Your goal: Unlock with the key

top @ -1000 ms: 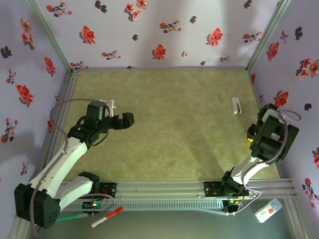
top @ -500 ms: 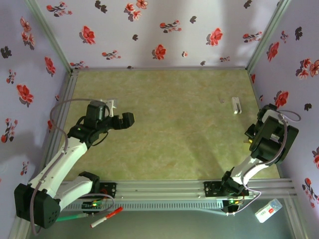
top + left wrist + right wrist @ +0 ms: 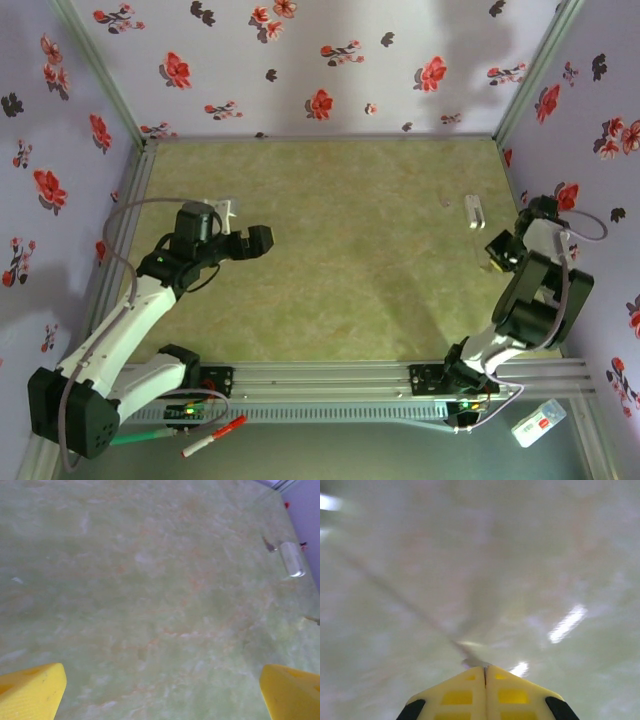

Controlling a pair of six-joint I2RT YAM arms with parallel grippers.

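Observation:
A small silver padlock (image 3: 473, 211) lies on the green mat near the right wall, with a tiny dark metal piece (image 3: 446, 202) just left of it; the left wrist view has the padlock (image 3: 291, 559) far off at its upper right. My right gripper (image 3: 493, 255) hovers a little in front of the padlock. Its yellow fingertips are pressed together (image 3: 485, 670), and a thin blurred metal key (image 3: 472, 661) pokes out from between them. My left gripper (image 3: 263, 240) hangs over the left half of the mat, wide open (image 3: 161, 692) with bare mat between its fingers.
Floral walls close the mat in on the left, back and right. An aluminium rail (image 3: 330, 378) carries both arm bases along the near edge. A red pen (image 3: 215, 436) and a white box (image 3: 538, 422) lie outside, in front of the rail.
The right gripper closed fully, then rose off the mat and swung back toward the padlock. The left arm stayed still.

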